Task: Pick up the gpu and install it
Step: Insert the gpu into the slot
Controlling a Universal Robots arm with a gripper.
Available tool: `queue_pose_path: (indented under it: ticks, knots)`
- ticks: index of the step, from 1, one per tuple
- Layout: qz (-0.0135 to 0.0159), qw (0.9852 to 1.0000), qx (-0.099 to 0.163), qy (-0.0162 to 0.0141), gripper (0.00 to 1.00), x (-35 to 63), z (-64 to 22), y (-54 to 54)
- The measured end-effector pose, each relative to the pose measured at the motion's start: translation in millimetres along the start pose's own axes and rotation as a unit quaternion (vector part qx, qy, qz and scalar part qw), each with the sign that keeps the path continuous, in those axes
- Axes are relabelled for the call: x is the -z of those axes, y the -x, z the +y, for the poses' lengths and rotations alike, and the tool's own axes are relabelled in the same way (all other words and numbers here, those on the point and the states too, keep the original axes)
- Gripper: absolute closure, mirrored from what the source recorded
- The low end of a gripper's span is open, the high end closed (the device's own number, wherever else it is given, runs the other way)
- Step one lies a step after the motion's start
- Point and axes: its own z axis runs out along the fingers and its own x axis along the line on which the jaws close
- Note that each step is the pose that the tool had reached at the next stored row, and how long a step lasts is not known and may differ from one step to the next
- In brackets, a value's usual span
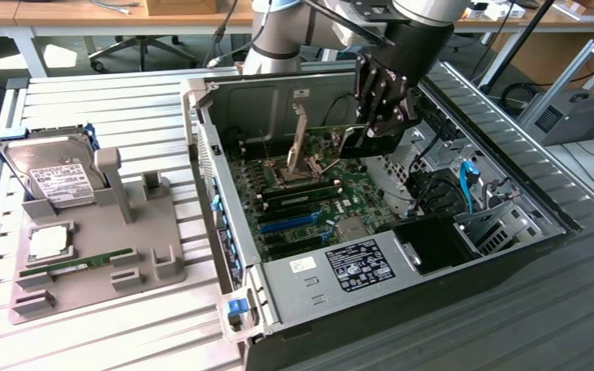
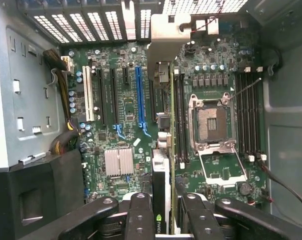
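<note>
The pincer (image 1: pixel 377 125) is clamped on the gpu (image 2: pixel 160 175) (a thin green card, edge-on between its fingers, black cooler on one face, silver bracket at the far end), hanging over the motherboard (image 2: pixel 122 125) beyond, inside the open computer case (image 1: pixel 276 93).

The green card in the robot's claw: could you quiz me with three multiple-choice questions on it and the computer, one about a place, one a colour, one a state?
1. Where is the gpu?
A. on the floor
B. above the motherboard, inside the open case
C. in a drawer
2. The brightly coloured long slot on the motherboard is:
A. red
B. blue
C. yellow
3. How is the gripper?
A. wide open, empty
B. shut on the gpu
C. shut on a screwdriver

Answers: 1 B, the gpu hangs over the motherboard; 2 B, it stands out blue among black slots; 3 B, its fingers clamp the gpu from both sides.
</note>
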Motion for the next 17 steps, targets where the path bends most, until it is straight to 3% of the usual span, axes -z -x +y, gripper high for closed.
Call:
queue_pose_path:
  ticks: [3, 4, 7, 13, 17]
  knots:
    - [-0.0002, 1.0, 0.0, -0.0001, 0.73, -0.2, 0.3, 0.0]
    - [-0.0002, 1.0, 0.0, -0.0003, 0.73, -0.7, 9.9, -0.7]
    - [-0.0002, 1.0, 0.0, -0.0003, 0.73, -1.1, 10.7, -0.8]
    - [-0.0002, 1.0, -0.001, -0.0004, 0.73, -29.0, 10.3, -1.7]
    - [-0.0002, 1.0, -0.001, -0.0003, 0.73, -30.5, 10.2, -1.8]
